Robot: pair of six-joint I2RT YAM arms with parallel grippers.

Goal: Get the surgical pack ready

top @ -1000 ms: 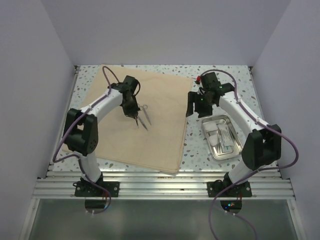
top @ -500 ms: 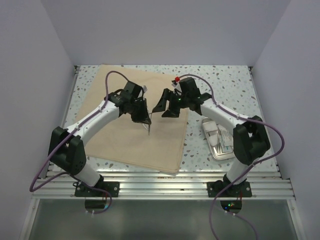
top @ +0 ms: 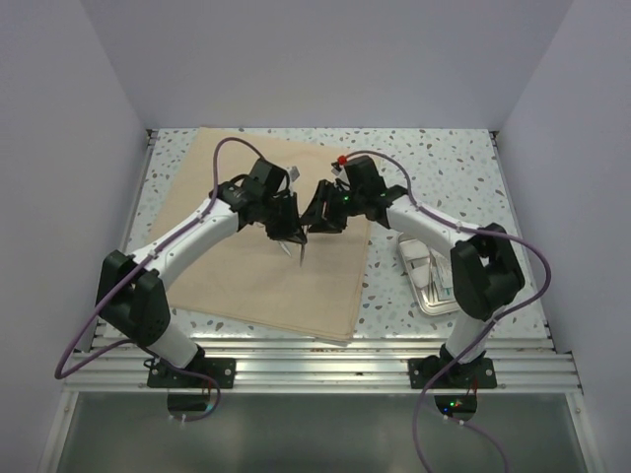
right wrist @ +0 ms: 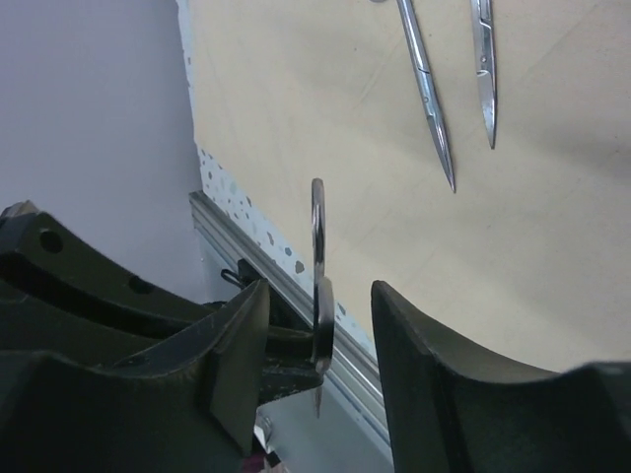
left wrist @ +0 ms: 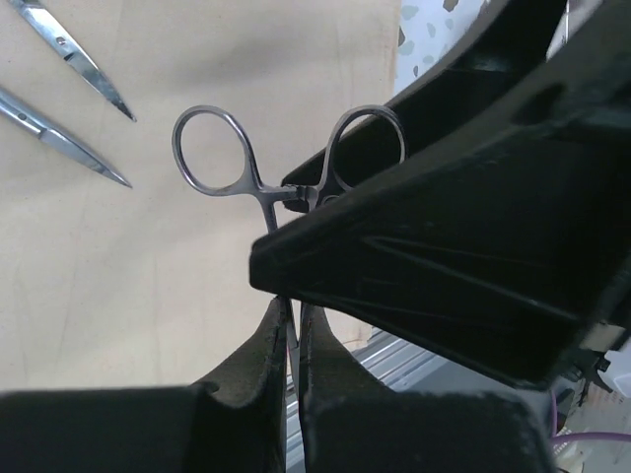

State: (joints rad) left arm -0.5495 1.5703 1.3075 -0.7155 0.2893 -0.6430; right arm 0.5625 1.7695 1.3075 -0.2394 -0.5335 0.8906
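The tan cloth (top: pixel 246 281) lies flat across the left and middle of the table. My left gripper (top: pixel 288 225) is shut on steel forceps (left wrist: pixel 286 192). It holds them by the shanks above the cloth, ring handles pointing away from it. My right gripper (top: pixel 317 214) is open and faces the left one. The forceps' ring handles (right wrist: pixel 318 281) stand between its two fingers, which are apart from them. Two pairs of steel scissors (top: pixel 300 252) lie on the cloth below the grippers, blades closed; they also show in the left wrist view (left wrist: pixel 74 64) and the right wrist view (right wrist: pixel 429 94). The steel tray (top: pixel 439 286) sits at the right.
The tray holds several steel instruments and is partly hidden by the right forearm. Speckled tabletop (top: pixel 444 158) shows beyond the cloth at the back right. The aluminium rail (top: pixel 315 370) runs along the near edge.
My right gripper has swung left from beside the tray to over the cloth and now brackets the forceps' handles. My left gripper has moved right, carrying the forceps toward it.
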